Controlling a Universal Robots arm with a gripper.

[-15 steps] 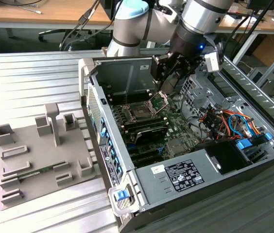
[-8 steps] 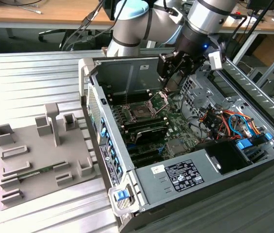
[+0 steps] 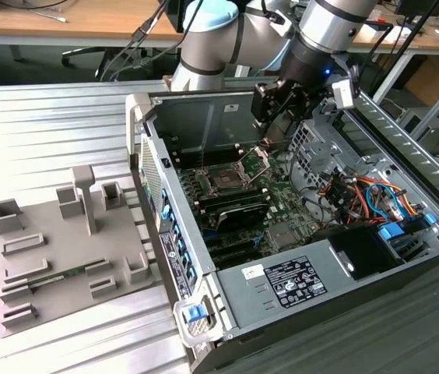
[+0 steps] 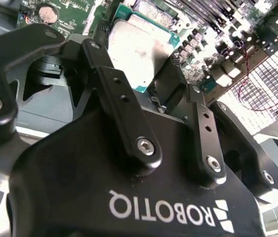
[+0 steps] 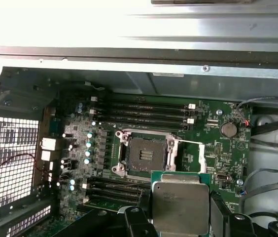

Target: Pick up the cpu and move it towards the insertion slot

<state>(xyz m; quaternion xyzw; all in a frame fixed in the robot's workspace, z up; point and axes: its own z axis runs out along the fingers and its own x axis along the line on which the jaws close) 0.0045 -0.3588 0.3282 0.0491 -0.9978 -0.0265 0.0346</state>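
- The cpu (image 5: 181, 207) is held between the fingers (image 4: 124, 106) of the gripper (image 5: 178, 217), which are closed on its edges; its silvery face is seen in both wrist views.
- The pick-up is judged done: the chip is carried in the air, inside the open computer case (image 3: 406, 257).
- The insertion slot (image 5: 146, 153) lies just beyond the fingertips, its load plate (image 3: 254, 162) hinged up and the socket bare.
- Left to do: the short approach to the slot; the chip is near it but apart.
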